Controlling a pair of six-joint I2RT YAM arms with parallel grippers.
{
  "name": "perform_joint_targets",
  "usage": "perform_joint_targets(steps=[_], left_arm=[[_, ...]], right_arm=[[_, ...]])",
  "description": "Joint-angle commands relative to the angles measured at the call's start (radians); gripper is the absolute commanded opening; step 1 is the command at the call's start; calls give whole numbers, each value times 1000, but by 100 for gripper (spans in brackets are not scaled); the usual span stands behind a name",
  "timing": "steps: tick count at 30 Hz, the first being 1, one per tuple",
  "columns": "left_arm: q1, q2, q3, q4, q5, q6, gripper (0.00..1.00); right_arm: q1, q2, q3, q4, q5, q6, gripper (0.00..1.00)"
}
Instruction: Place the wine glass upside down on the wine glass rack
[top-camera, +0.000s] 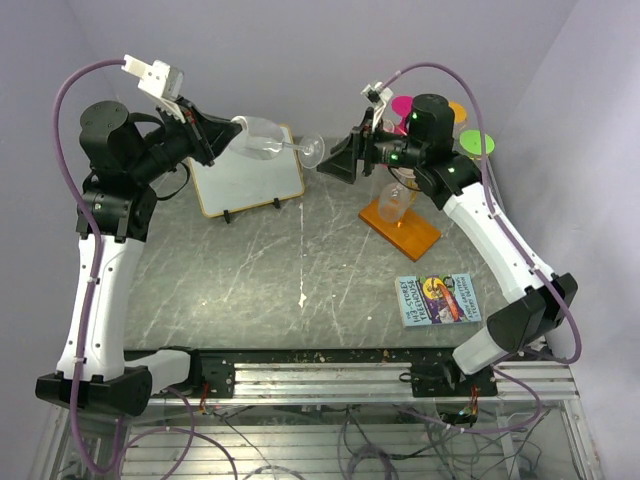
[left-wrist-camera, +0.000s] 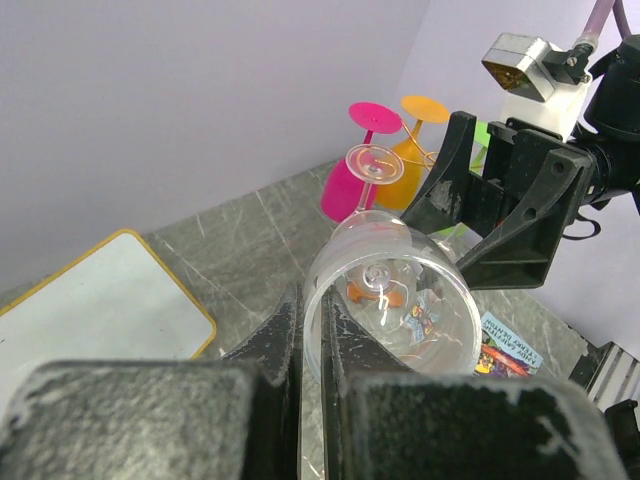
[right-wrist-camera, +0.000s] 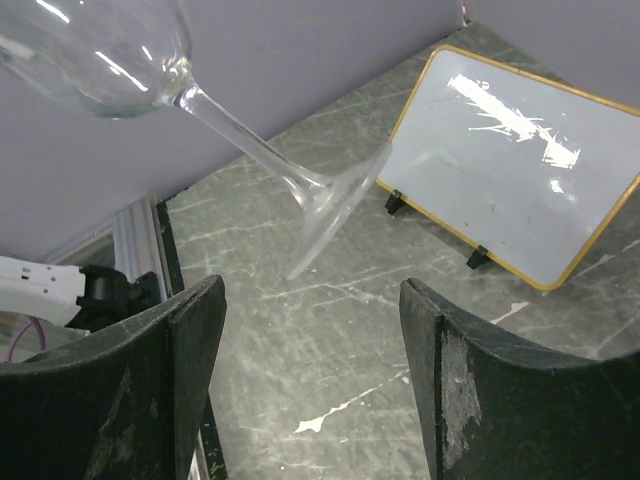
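The clear wine glass (top-camera: 262, 140) is held sideways in the air over the back of the table, with its foot (top-camera: 312, 151) pointing right. My left gripper (top-camera: 222, 133) is shut on the bowl's rim, one finger inside and one outside (left-wrist-camera: 312, 300). My right gripper (top-camera: 335, 160) is open, and the foot (right-wrist-camera: 335, 205) hangs just beyond its fingertips (right-wrist-camera: 310, 330), not between them. The rack's orange base (top-camera: 400, 226) lies under my right arm. Its gold wire stand is mostly hidden by that arm.
A white board with a yellow frame (top-camera: 248, 175) stands at the back left. Pink (left-wrist-camera: 352, 180), orange (left-wrist-camera: 415, 145) and green (top-camera: 477, 142) glasses stand upside down at the back right. A colourful book (top-camera: 437, 298) lies front right. A clear object (top-camera: 392, 201) stands at the rack.
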Motion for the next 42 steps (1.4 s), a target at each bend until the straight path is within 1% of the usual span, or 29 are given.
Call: perform_joint_targets(steps=[1,4,8,13,18,24,30,42], left_arm=[[6,-7,35,68,-1,-6,7],[5,-11,25,76,6,0,7],[3,-19,5,94,18,15,7],[-3,-21,-10,93,13,49,7],[-12,-18,-16,96,10,72,7],[-18,-21,-33,109,26,77,7],[-21,-24,-42,132,36,75,7],[-23,-30,-62,151,49,111,7]], right_arm=[[26,28,50,19,51,34,69],[54,50,79,12,83,38,65],[63,72,107,10,122,55,59],[75,87,121,10,137,72,45],[78,95,119,4,170,78,37],[78,104,129,-2,197,84,33],[79,104,116,4,211,86,31],[79,118,108,26,168,119,29]])
